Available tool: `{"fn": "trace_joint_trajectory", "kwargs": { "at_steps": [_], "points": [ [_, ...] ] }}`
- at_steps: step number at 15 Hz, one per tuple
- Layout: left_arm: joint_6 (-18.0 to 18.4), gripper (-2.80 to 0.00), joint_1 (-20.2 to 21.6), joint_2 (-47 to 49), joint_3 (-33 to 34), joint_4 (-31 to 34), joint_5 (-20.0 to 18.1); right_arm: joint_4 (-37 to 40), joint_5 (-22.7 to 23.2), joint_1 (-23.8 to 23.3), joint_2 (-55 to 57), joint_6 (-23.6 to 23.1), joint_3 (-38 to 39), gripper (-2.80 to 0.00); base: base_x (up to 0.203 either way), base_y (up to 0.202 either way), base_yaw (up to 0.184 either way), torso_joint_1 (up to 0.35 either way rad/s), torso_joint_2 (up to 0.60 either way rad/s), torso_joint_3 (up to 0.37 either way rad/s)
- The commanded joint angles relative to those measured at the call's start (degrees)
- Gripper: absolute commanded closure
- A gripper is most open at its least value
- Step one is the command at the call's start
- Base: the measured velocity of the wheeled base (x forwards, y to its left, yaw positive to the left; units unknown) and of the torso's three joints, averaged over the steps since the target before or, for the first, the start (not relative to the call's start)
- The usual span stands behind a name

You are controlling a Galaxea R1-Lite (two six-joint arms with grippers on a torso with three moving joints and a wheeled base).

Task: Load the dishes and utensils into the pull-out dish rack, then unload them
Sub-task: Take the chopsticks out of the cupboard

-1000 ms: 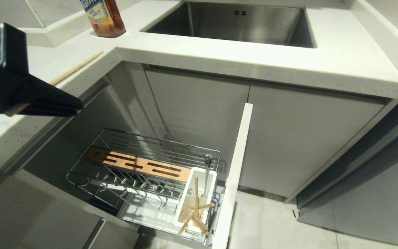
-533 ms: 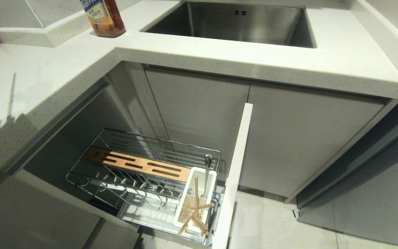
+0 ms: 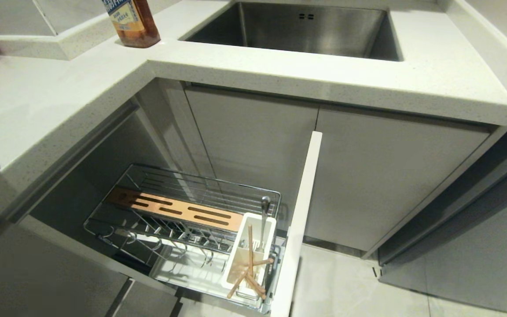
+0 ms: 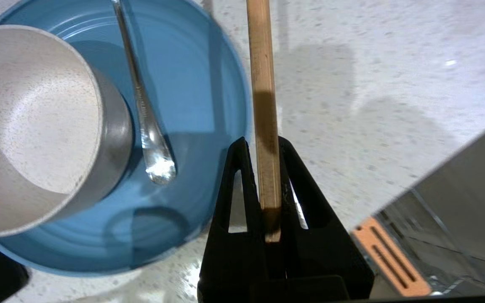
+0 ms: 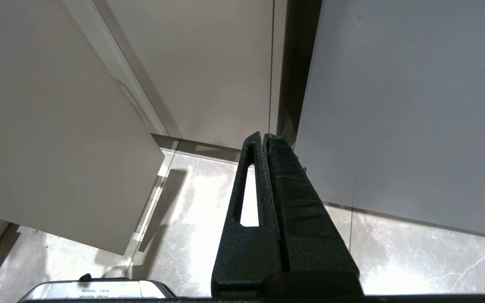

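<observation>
Left wrist view shows my left tool (image 4: 263, 147) clenched on one wooden chopstick (image 4: 262, 105), held above the white table (image 4: 373, 105) near its edge, beside the blue plate (image 4: 200, 84). That plate carries the cream bowl (image 4: 36, 126) and the metal spoon (image 4: 145, 122). Below the edge, the pull-out dish rack (image 3: 183, 211) stands open, more chopsticks (image 3: 249, 268) in its white holder (image 3: 238, 255). My right tool (image 5: 265, 143) hangs closed and empty over the floor (image 5: 192, 235).

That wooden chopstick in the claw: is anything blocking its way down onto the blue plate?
Nothing visible. The left claw grips the chopstick over the plate's edge; the bowl and spoon sit to one side of it.
</observation>
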Motion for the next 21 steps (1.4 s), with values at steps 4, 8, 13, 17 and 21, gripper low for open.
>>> {"fn": "trace_joint_trajectory", "kwargs": {
  "at_steps": [4,8,13,17,21],
  "points": [
    [2.4,0.00,7.7,4.4,0.4,1.3,-3.2,0.0,0.0,0.0,0.0,0.0,0.0,0.00,0.000,0.000,0.000,0.000,0.00,0.000],
    [3.0,0.00,10.0,5.3,0.9,2.7,-4.4,0.0,0.0,0.0,0.0,0.0,0.0,0.00,0.000,0.000,0.000,0.000,0.00,0.000],
    [3.4,0.00,12.1,7.3,0.7,2.8,-4.6,0.0,0.0,0.0,0.0,0.0,0.0,0.00,0.000,0.000,0.000,0.000,0.00,0.000],
    [3.6,0.00,12.4,7.8,0.4,6.8,-4.6,0.0,0.0,0.0,0.0,0.0,0.0,0.00,0.000,0.000,0.000,0.000,0.00,0.000],
    [4.1,0.00,12.4,7.8,0.4,7.7,-4.6,0.0,0.0,0.0,0.0,0.0,0.0,0.00,0.000,0.000,0.000,0.000,0.00,0.000]
  ]
}}
